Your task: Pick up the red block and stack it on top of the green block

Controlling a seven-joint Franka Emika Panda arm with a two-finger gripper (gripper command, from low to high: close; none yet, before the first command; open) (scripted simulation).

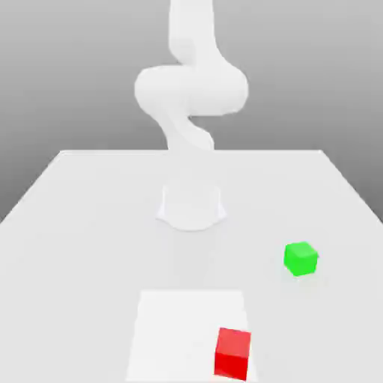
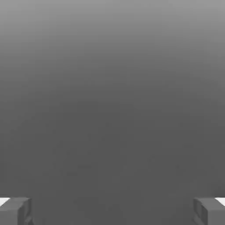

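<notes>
The red block [image 1: 232, 353] is a small cube near the front edge of the table, a little to the exterior view's right of centre. It sits on the corner of a brighter white square patch [image 1: 179, 329]. The green block [image 1: 301, 259] rests on the table further back and more to the exterior view's right, well apart from the red one. In the hand view my gripper [image 2: 112, 212] is open, its two grey fingertips [image 2: 15, 211] set wide apart with nothing between them, and only plain grey background lies beyond them.
The white arm's base [image 1: 191, 206] stands at the middle of the white table [image 1: 75, 224]. From there the arm rises and curls upward past the top of the exterior view.
</notes>
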